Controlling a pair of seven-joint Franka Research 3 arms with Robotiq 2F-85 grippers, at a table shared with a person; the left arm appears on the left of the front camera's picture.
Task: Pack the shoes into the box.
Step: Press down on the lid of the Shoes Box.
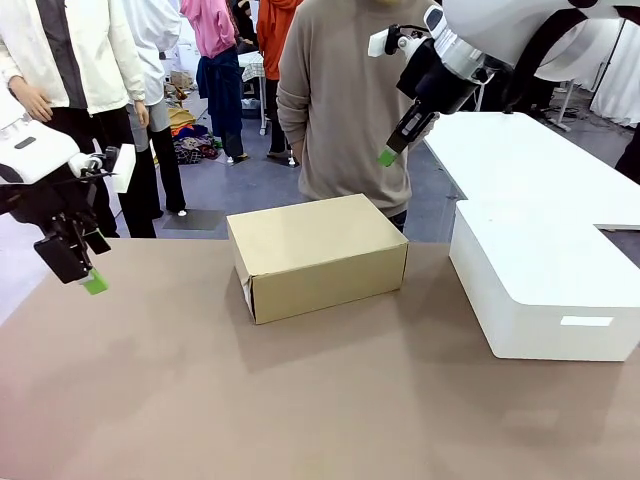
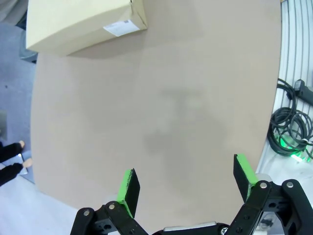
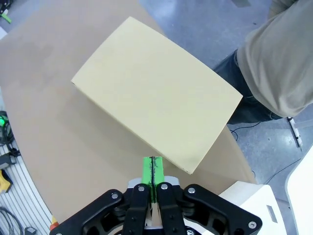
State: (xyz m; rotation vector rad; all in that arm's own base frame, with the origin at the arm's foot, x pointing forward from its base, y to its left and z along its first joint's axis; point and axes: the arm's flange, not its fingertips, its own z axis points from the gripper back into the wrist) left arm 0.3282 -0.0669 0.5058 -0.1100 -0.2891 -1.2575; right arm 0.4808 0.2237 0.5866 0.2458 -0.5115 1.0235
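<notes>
The brown cardboard box (image 1: 318,255) lies on the table's far middle with its lid down; it also appears as the box (image 2: 80,22) and the box (image 3: 156,100). The shoes are out of view. My left gripper (image 1: 90,280) hangs over the table's left edge, well left of the box; its fingers (image 2: 128,188) stand wide apart above bare tabletop, gripper (image 2: 188,183) open and empty. My right gripper (image 1: 388,156) hovers high by the box's near right corner; in its wrist view the green pads (image 3: 152,174) are pressed together with nothing between them.
A larger white box (image 1: 545,275) stands on the right side of the brown table (image 1: 300,400). A person in a beige sweater (image 1: 345,100) stands right behind the cardboard box. Cables (image 2: 293,127) lie off the table's edge in the left wrist view.
</notes>
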